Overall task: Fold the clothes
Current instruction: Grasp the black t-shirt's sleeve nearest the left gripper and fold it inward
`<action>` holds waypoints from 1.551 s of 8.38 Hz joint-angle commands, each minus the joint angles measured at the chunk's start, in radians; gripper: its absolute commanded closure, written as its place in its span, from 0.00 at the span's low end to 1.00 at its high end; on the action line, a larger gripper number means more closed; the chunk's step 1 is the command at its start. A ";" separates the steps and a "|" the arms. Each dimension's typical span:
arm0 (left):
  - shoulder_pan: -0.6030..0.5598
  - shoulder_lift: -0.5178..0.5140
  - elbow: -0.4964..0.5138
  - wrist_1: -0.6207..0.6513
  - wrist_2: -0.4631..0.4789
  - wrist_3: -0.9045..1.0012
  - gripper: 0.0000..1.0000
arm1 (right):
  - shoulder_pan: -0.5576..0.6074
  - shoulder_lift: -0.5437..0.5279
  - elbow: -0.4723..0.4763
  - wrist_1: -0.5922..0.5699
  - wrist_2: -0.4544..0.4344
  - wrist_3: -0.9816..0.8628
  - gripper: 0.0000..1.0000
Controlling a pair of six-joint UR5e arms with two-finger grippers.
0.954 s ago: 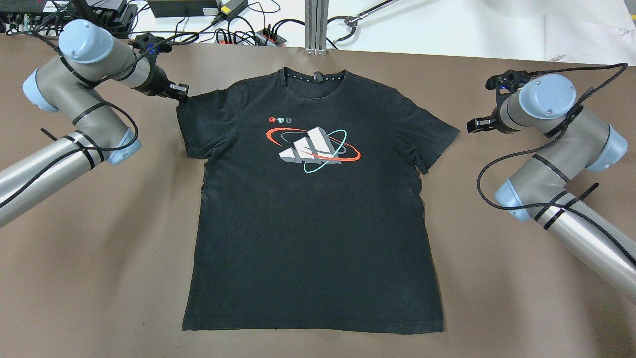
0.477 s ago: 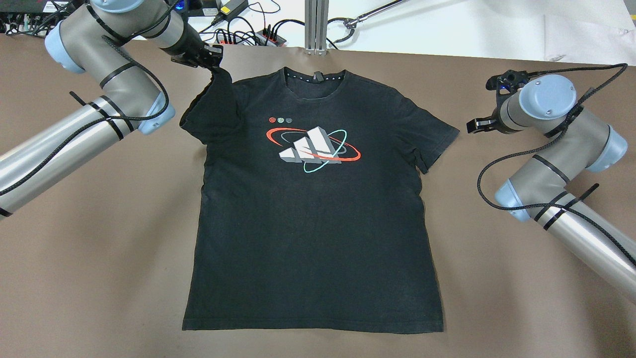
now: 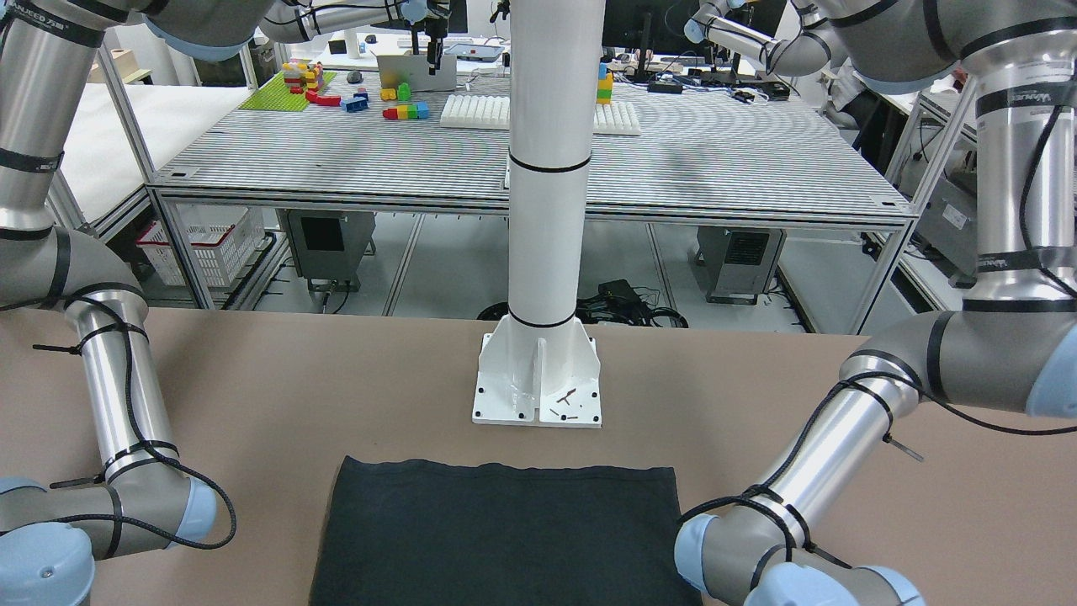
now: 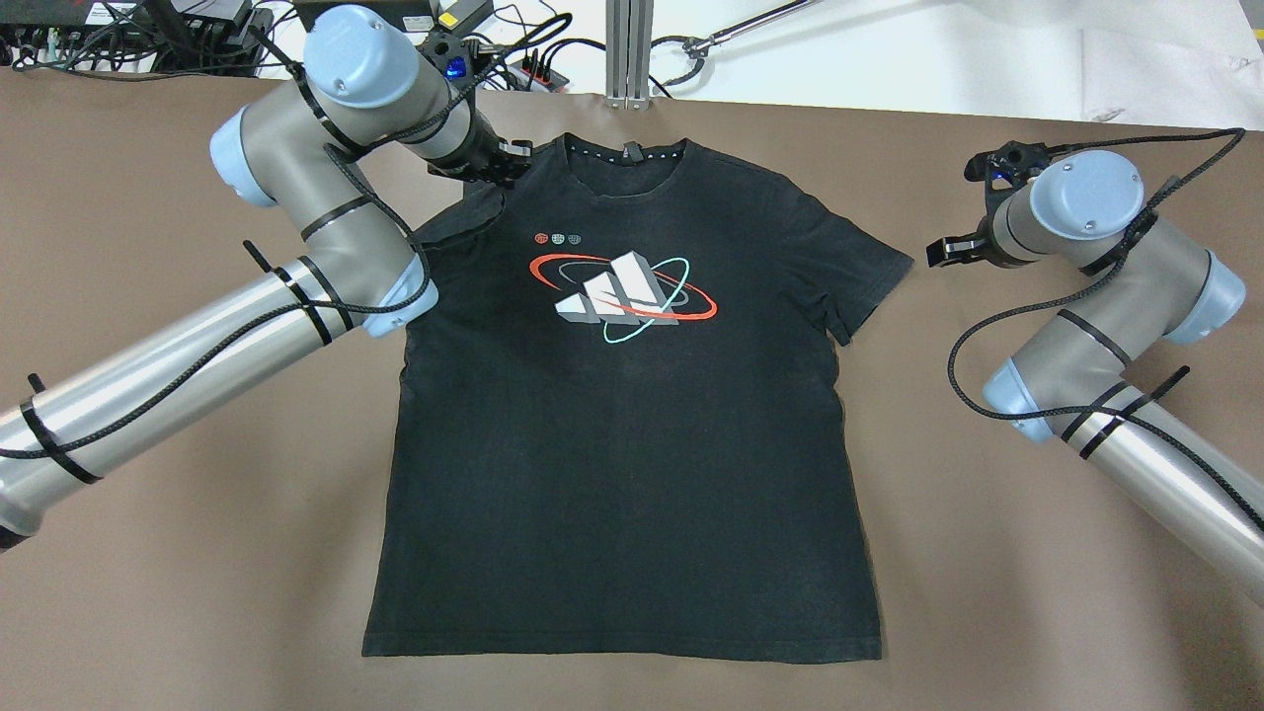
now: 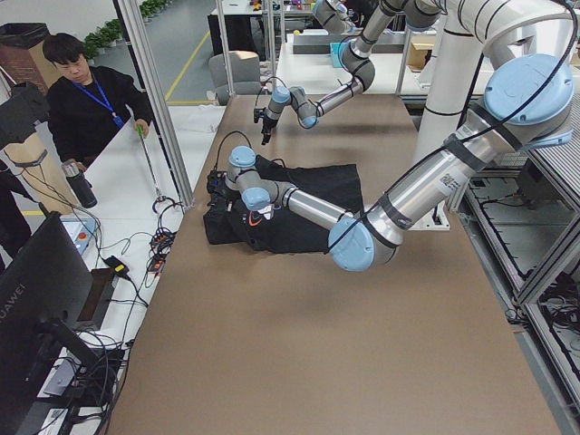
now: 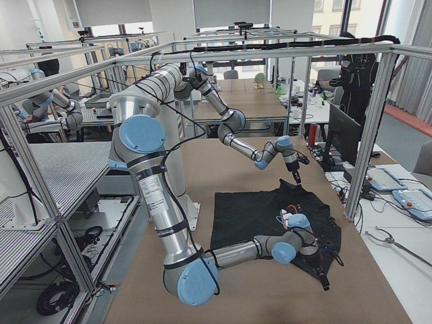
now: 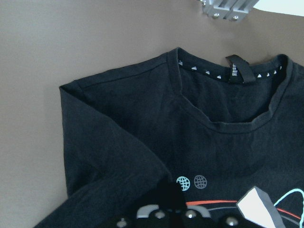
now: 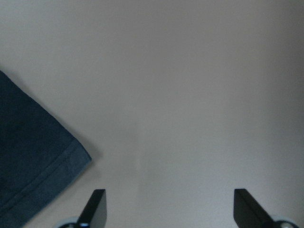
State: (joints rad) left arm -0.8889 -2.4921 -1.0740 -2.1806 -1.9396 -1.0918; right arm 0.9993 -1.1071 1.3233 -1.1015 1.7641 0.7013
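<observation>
Folding sleeve (image 4: 456, 219) inward on black soft-fabric T-shirt (image 4: 632, 444).
L gripper (image 4: 506, 166) pinches sleeve near brown table's (image 4: 197, 592) far edge; R gripper (image 4: 940, 250) spread. Next: lay it flat, release.

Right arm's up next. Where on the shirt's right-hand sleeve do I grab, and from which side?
Probably the hemmed cuff of the shirt's sleeve, near its outer corner, coming from outside over the table. The sleeve lies flat and spread, its cuff edge facing the open right gripper just beyond it, so a low pinch over that edge looks shortest.
</observation>
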 commanded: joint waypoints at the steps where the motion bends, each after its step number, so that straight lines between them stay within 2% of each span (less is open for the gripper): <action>1: 0.070 -0.022 0.019 0.001 0.093 -0.017 1.00 | -0.001 0.000 -0.006 -0.001 0.000 0.000 0.06; 3: 0.070 -0.092 0.081 0.001 0.093 -0.071 1.00 | -0.005 0.000 -0.007 -0.001 0.000 0.000 0.06; 7: 0.064 -0.108 0.111 -0.007 0.100 -0.180 1.00 | -0.007 0.000 -0.007 -0.001 0.000 0.000 0.06; 8: 0.071 -0.103 0.127 -0.020 0.134 -0.177 1.00 | -0.007 0.000 -0.007 -0.001 0.000 0.000 0.06; 10: 0.079 -0.103 0.128 -0.024 0.140 -0.139 0.06 | -0.008 0.000 -0.009 -0.001 0.000 0.000 0.06; 13: 0.071 -0.111 0.118 -0.022 0.129 -0.135 0.06 | -0.008 0.006 -0.019 0.000 0.000 0.006 0.06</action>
State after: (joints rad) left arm -0.8154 -2.6003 -0.9521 -2.2026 -1.8072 -1.2314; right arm 0.9917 -1.1056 1.3118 -1.1018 1.7641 0.7013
